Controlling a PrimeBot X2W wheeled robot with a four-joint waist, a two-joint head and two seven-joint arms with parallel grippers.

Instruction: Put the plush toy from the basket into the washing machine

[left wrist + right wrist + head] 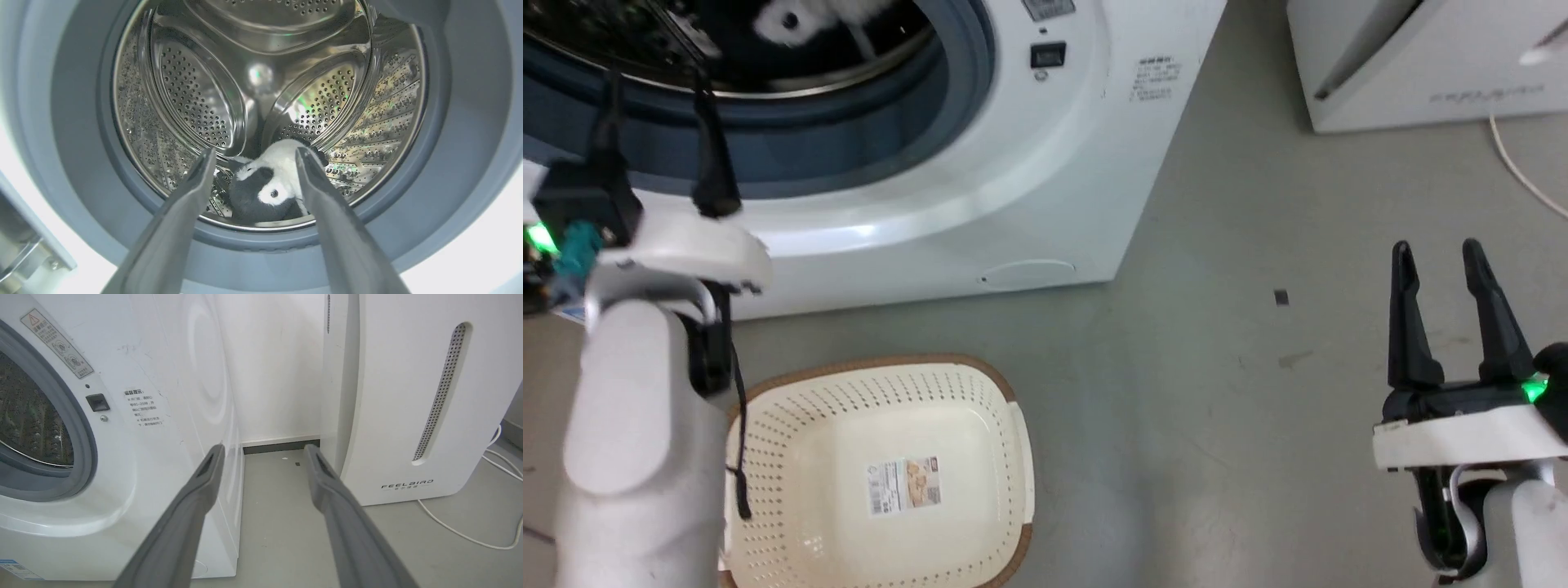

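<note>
— While the basket (792, 457) sits on the floor (1217, 367) at the head view's lower centre, where are the grippers?
— At upper left, the left gripper (254, 152), spread apart, points into the washing machine (1045, 163); the right gripper (1436, 249), also spread, hovers lower right.
— And the plush toy (269, 179)?
— Low in the drum (196, 102), ungripped.

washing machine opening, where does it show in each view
Head view: washing machine opening top left, left claw pointing at it.
Left wrist view: opening in the centre, plush toy low inside.
Right wrist view: opening at the left edge.
Shared landmark: its grey rubber ring.
</note>
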